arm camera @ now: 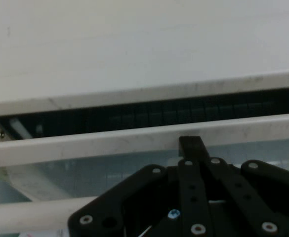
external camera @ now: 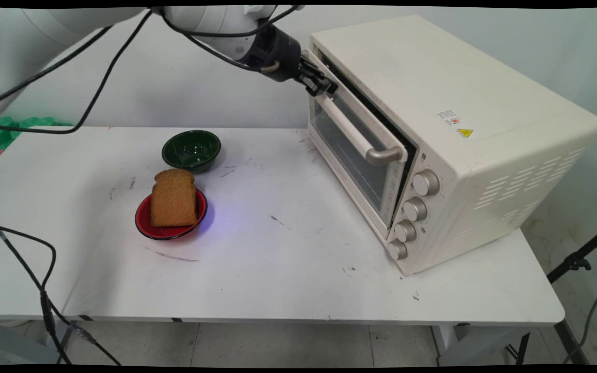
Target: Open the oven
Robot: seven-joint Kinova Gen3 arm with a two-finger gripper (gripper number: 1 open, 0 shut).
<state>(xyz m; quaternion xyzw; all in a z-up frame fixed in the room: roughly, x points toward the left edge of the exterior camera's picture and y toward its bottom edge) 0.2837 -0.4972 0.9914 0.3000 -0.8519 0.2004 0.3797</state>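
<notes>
White table point(external camera: 278, 269), fingers point(external camera: 321, 85) clenched together against toaster oven point(external camera: 449, 134) door's point(external camera: 353, 147) top edge (door slightly ajar).

Oven point(external camera: 433, 93) matt cream, glass door point(external camera: 350, 150), brushed-metal knobs point(external camera: 426, 182); bowls point(external camera: 191, 149) glossy.

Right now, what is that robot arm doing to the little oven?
The robot's gripper is pressed against the top edge of the oven door, which stands slightly ajar. On the table, a slice of bread leans in a red bowl, with an empty green bowl just behind it.
</notes>
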